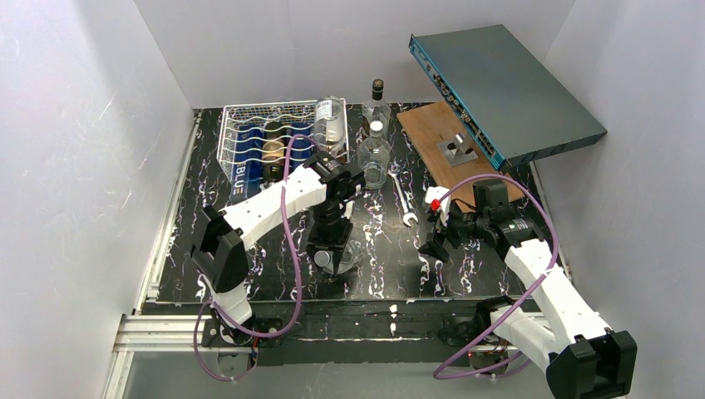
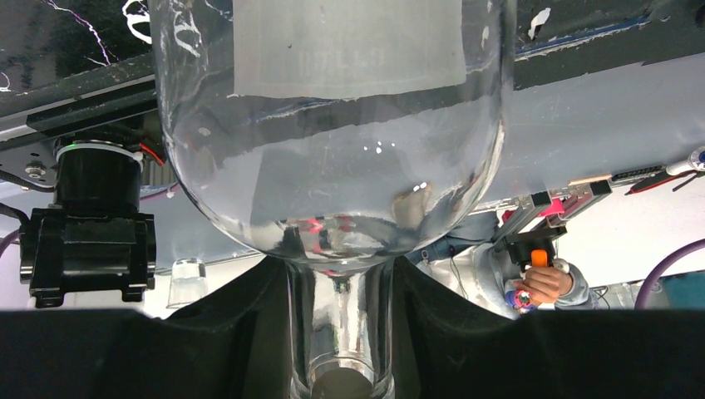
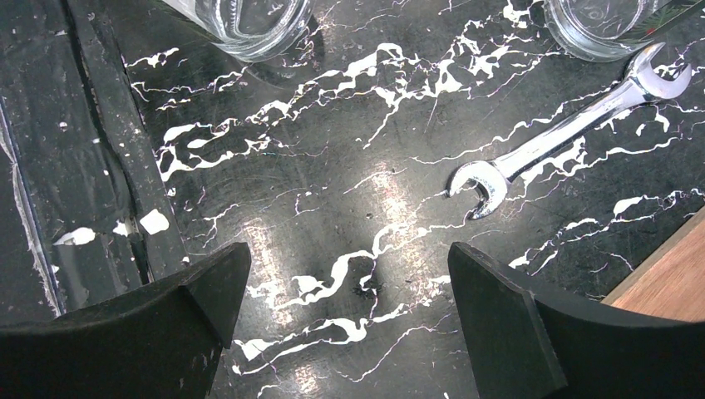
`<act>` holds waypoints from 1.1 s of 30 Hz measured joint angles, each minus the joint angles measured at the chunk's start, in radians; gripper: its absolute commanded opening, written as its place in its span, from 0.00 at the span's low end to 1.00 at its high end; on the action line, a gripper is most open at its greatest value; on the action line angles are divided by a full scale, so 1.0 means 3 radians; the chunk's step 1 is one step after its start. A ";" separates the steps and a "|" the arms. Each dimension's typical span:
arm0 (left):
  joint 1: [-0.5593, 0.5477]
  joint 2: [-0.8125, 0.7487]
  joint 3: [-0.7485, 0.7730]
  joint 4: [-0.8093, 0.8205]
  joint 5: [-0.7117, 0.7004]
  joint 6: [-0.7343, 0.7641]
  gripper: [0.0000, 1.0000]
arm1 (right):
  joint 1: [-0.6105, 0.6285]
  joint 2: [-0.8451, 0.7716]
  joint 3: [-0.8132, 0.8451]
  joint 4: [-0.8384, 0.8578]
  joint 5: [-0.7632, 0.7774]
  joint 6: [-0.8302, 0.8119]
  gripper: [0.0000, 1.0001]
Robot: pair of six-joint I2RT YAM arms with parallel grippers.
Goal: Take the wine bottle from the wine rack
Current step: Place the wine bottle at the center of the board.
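Note:
The silver-white wire wine rack (image 1: 241, 137) stands at the back left with a clear bottle (image 1: 330, 120) and dark bottles lying in its rows. My left gripper (image 1: 331, 237) is in front of the rack, near the table's front, shut on the neck of a clear glass wine bottle (image 1: 336, 258). In the left wrist view the neck sits between the black fingers (image 2: 208, 332) and the round body (image 2: 332, 125) fills the frame ahead of the gripper (image 2: 339, 278). My right gripper (image 1: 438, 237) is open and empty over the black marbled table (image 3: 349, 274).
Two clear bottles stand upright right of the rack (image 1: 377, 100) (image 1: 374, 154). A steel wrench (image 1: 404, 204) (image 3: 565, 137) lies on the table. A brown wooden board (image 1: 432, 133) lies at the back right, with a grey-blue metal box (image 1: 507, 79) tilted over it.

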 measured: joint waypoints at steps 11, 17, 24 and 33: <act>-0.0013 0.0037 0.0210 -0.0001 -0.0027 -0.0004 0.42 | 0.0000 0.0000 0.0000 -0.0008 0.0001 0.0000 0.98; -0.0011 0.0037 0.0228 -0.0001 -0.0027 -0.0008 0.45 | 0.0000 -0.0001 0.0000 -0.0008 0.0001 0.0000 0.99; -0.0011 0.0037 0.0360 -0.0001 -0.0025 -0.0039 0.51 | 0.0000 -0.0003 0.0000 -0.0008 0.0001 0.0000 0.98; -0.0011 0.0037 0.0445 0.0001 0.0052 -0.0130 0.57 | 0.0000 -0.0003 0.0000 -0.0006 0.0001 0.0000 0.98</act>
